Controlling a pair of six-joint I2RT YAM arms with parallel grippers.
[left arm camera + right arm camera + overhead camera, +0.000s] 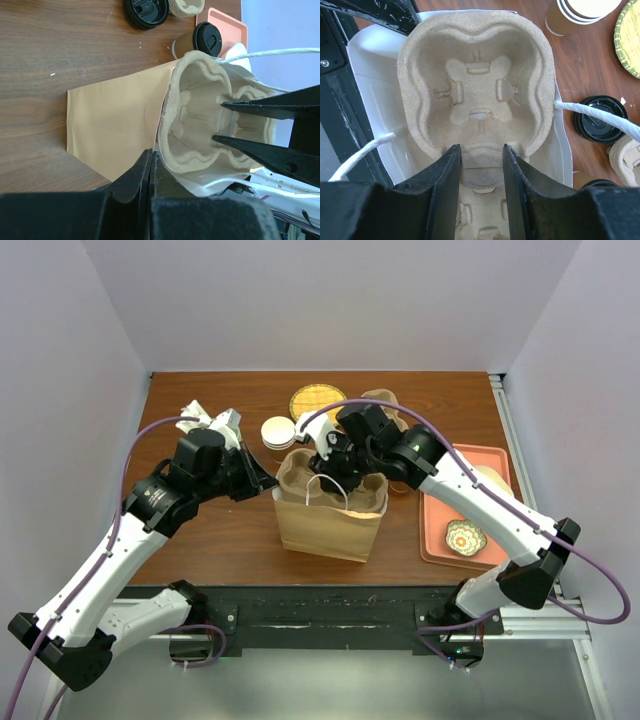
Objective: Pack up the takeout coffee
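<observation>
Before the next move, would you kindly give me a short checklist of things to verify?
1. The carrier sits in the mouth of the bag: ok.
2. The right gripper clamps the carrier's centre ridge: ok.
3. The left gripper pinches the bag's rim: ok.
4. The carrier rests on the bag's bottom: cannot tell.
5. The rope handles lie clear of the carrier: ok.
6. The takeout coffee is lidded, outside the bag: ok.

The cup carrier [477, 90] was moulded paper pulp, rough and matt. The paper bag [115, 115] was smooth brown kraft outside and white inside, its handle [595, 117] a twisted white cord. At the upper middle, the takeout coffee [192, 45] had a kraft-paper wall and a glossy black plastic lid. The table [50, 50] was dark wood, slightly shiny.
</observation>
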